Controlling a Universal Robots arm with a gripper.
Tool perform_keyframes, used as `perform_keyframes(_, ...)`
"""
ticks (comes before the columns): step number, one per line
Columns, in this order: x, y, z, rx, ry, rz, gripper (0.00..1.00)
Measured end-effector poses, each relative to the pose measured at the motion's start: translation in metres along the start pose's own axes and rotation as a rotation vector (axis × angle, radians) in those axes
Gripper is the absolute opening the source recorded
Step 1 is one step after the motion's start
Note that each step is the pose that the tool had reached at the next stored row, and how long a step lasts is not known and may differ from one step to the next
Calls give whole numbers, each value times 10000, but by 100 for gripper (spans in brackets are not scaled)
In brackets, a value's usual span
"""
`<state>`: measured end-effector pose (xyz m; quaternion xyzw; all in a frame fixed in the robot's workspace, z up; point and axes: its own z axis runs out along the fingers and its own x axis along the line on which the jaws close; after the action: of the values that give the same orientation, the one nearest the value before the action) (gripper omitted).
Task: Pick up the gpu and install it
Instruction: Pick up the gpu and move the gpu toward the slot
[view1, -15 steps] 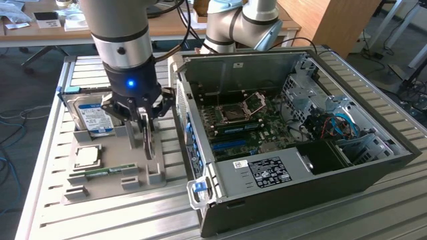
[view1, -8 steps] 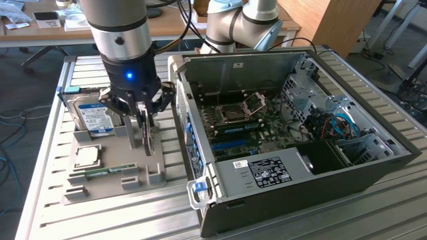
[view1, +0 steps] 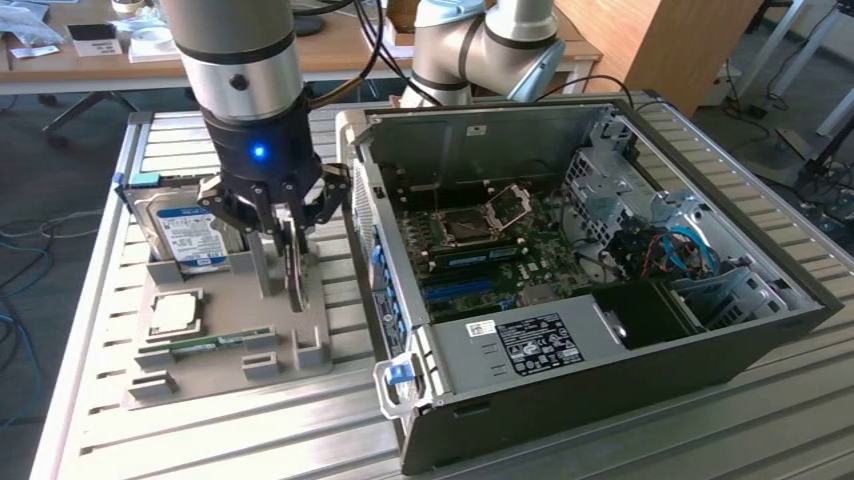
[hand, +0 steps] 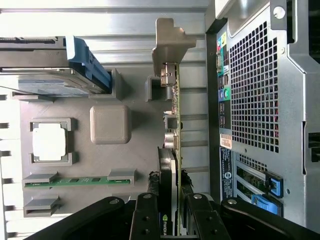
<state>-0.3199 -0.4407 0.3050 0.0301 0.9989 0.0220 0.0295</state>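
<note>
The gpu (view1: 296, 282) hangs on edge above the grey holder tray (view1: 274, 325), just beside the open computer case (view1: 441, 140). My gripper (view1: 286, 240) hangs straight down over it, one finger on each face of the card. In the wrist view the gpu (hand: 175, 120) appears edge-on as a thin green card, its metal bracket (hand: 172, 35) at the far end and its black cooler (hand: 166, 175) between my black fingers (hand: 145, 217). My gripper (hand: 172, 202) is shut on the card. The card has risen from its slot.
On the tray lie a hard drive (view1: 187, 228) with a blue-white label, a square processor (view1: 174, 312) and a narrow green memory stick (view1: 214, 343). The case lies on its side with the motherboard (view1: 487, 250) exposed. Its rear panel (hand: 260, 90) is close beside the card.
</note>
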Motion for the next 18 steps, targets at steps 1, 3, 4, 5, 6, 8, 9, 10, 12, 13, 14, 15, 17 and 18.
perform_keyframes(1, 0, 0, 0, -1, -1, 0, 27)
perform_keyframes(3, 0, 0, 0, 0, 0, 0, 27)
perform_keyframes(4, 0, 0, -2, -1, -1, 0, 27)
perform_keyframes(5, -1, 0, -16, 3, 3, 0, 27)
perform_keyframes(6, -4, 3, -66, 0, 0, 0, 27)
perform_keyframes(8, -8, 6, -125, 0, 0, 0, 27)
perform_keyframes(9, -9, 8, -156, 0, 0, 0, 27)
perform_keyframes(10, -11, 9, -189, 0, 0, 0, 27)
perform_keyframes(12, -15, 12, -249, 1, 1, -1, 27)
perform_keyframes(13, -16, 14, -279, 0, 0, 0, 27)
perform_keyframes(14, -18, 15, -307, -1, 0, 0, 27)
perform_keyframes(15, -19, 16, -335, -1, 0, 0, 27)
perform_keyframes(17, -23, 20, -391, 0, 0, 0, 27)
perform_keyframes(18, -24, 23, -425, 0, 0, 0, 27)
